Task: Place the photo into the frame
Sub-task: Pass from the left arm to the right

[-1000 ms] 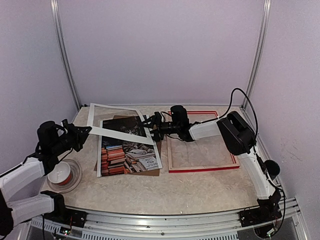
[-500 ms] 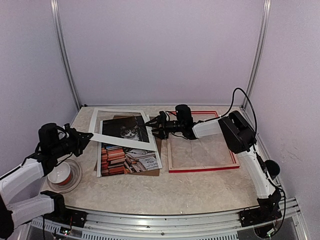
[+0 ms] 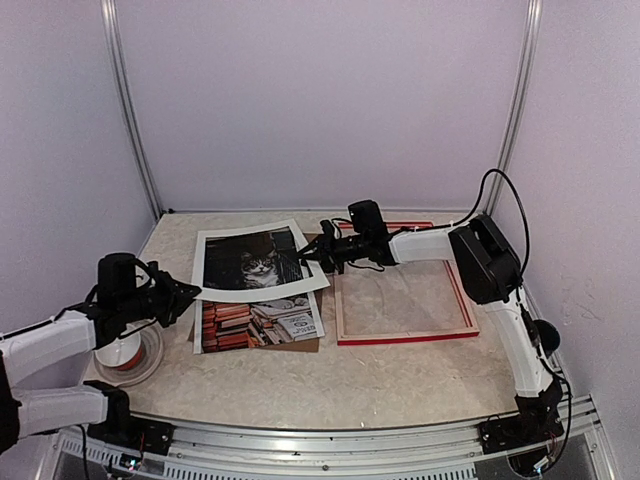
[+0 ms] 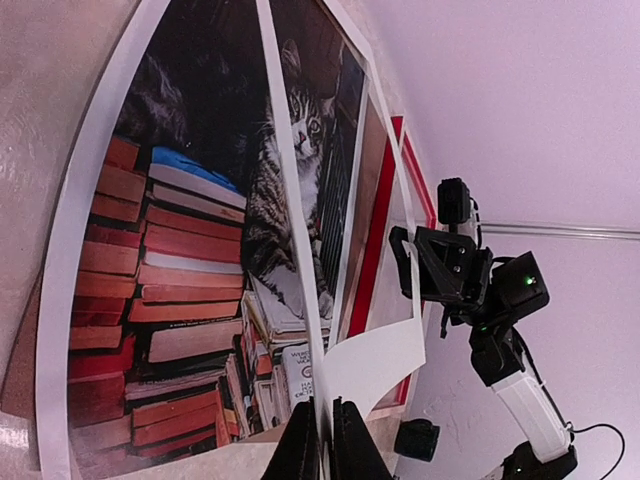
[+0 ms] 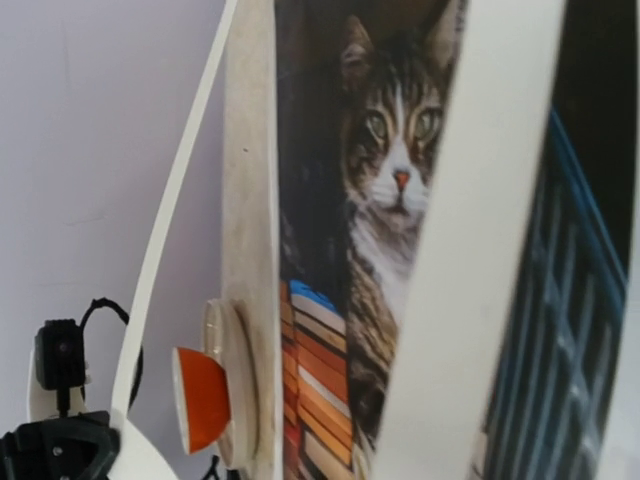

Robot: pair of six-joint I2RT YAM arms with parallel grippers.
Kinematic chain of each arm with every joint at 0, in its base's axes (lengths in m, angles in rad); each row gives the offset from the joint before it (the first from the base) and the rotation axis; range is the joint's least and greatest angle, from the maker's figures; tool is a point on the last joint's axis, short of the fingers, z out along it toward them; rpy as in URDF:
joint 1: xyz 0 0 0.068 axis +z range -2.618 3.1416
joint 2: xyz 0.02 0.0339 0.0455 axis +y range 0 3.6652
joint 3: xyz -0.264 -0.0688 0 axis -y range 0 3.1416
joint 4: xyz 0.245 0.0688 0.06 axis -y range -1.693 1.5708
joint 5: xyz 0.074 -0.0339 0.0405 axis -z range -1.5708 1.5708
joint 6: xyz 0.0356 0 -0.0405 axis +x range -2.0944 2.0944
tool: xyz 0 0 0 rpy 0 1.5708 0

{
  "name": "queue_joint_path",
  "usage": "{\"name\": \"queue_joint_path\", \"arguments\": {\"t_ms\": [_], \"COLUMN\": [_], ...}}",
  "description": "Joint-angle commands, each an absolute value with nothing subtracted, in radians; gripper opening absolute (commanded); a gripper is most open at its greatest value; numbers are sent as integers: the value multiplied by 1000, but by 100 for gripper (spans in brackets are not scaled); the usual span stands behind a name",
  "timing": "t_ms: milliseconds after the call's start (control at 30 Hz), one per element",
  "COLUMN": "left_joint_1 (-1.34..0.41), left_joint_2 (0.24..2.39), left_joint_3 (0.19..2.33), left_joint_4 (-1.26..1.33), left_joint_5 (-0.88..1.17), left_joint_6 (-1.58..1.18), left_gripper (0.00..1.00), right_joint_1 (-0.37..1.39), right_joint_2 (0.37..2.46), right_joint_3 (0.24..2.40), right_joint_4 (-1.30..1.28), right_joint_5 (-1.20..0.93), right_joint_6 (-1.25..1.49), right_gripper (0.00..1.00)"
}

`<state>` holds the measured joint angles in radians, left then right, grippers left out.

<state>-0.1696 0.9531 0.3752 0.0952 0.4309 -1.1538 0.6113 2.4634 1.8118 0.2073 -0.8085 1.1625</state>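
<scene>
The photo lies outside the frame, under the mat that the left gripper pinches tight; the right gripper has an unclear hold.

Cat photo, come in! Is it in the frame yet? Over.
Left gripper shut on white mat. Right gripper at its other edge, grip unclear. Photo flat beside frame, not in. Mat hangs over photo.

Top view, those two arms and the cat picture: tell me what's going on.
The left claw pinches a corner of the white mat board, held above the cat photo. The right claw is at the mat's far edge; its grip is unclear. The red frame lies alongside, without the photo.
</scene>
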Motion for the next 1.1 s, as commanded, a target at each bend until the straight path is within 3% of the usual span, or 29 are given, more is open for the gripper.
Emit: {"name": "queue_joint_path", "arguments": {"t_ms": [0,467,633,733,1067], "left_joint_1": [-216,-318,-408,-446,-546], "left_joint_2": [1003,1103,1174,1231,1372], "left_joint_3": [364,410,435,440,503], "left_joint_4": [98,166,202,245,306], "left_joint_5": [398,380,362,375,377], "left_joint_6": [-1123,-1065,-1052,-1063,-1053], "left_gripper": [7,14,14,15,16], "right_joint_1": [604,604,604,604,604], "right_joint_2": [2391,2294,2219,2178,2048], "right_joint_3": [1791,1792,1695,1637,1489], "right_joint_4": [72,-179,-155,-133,-154], "right_joint_5": [-774,-608,-572,-558,-455], "right_joint_6": [1055,803,774,766,714], "right_gripper": [29,27,27,20,22]}}
